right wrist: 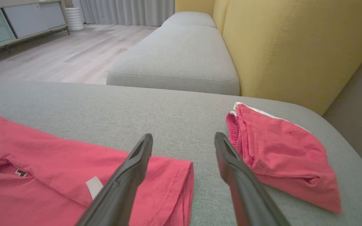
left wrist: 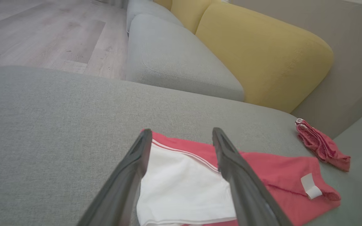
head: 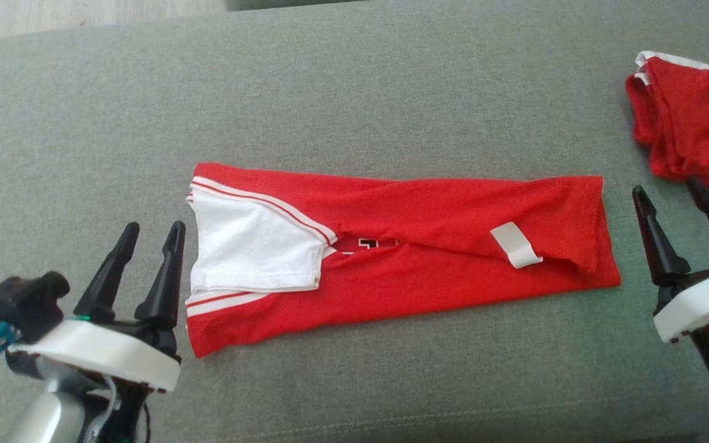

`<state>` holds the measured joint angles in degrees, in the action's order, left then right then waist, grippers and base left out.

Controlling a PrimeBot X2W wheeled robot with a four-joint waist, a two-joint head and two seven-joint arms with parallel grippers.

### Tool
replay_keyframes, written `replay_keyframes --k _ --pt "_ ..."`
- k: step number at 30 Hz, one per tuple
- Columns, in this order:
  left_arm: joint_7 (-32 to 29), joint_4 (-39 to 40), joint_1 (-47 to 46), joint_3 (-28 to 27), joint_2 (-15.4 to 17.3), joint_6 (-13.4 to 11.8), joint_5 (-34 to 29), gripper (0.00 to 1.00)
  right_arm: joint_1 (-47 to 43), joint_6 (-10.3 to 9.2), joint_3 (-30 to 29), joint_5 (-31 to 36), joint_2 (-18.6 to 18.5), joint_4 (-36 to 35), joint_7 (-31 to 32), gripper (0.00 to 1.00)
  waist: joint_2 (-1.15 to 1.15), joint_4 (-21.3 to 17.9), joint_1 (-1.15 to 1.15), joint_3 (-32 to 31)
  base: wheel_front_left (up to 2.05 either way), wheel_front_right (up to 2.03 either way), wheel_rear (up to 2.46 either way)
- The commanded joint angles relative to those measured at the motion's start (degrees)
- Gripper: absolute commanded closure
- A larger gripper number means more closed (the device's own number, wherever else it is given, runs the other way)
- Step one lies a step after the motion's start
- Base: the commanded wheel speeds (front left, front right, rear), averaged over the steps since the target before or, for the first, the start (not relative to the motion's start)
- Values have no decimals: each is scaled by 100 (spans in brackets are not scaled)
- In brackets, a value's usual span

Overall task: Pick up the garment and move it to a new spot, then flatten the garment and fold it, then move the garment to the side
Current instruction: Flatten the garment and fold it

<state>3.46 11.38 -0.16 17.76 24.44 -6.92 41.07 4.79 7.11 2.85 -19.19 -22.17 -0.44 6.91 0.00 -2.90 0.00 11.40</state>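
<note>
Two grippers, both with fingers spread wide and nothing between them: left gripper (head: 154,226) at 8 o'clock of the garment (head: 428,203), just beside the end with the white panel (head: 250,246); right gripper (head: 665,186) at 3 o'clock, just off the hem end. Garment at centre of grey sofa cushion (head: 354,92), flat, a long red strip with both long sides turned in to meet along the middle, white label (head: 516,245) on top toward 3 o'clock. At 2 o'clock, second red garment (head: 693,123), bundled, apart from the strip.

Step, by judgement: flattening done, lengthwise fold done, crosswise fold not yet made, move to the side after that. Next move probably calls for a pinch on both corners of one short end, catching all layers at once, then a lift and carry over to the other end without pulling the flaps open. Slippery-looking mesh, so low, level travel advised.

Views compared. From head view: whole strip and both grippers together. From left wrist view: white panel seen between own fingers, plus yellow backrest (left wrist: 262,53) and wood floor (left wrist: 42,31). From right wrist view: stacked layers at hem (right wrist: 189,185), bare cushion between hem and second red garment, cabinet (right wrist: 11,22) at 10 o'clock, curtain (right wrist: 130,11) at 12.
</note>
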Motion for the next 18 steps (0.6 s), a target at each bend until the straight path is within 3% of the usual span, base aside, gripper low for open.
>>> replay_keyframes --k 1,18 --pt "122 148 -199 -250 32 -33 -80 0 -58 37 -51 75 -26 -207 25 0 0 11 0 -26 0 0 0" --pt "955 -854 -609 64 -582 -123 -633 0 326 37 -503 481 837 435 232 0 0 168 0 -102 0 0 0"
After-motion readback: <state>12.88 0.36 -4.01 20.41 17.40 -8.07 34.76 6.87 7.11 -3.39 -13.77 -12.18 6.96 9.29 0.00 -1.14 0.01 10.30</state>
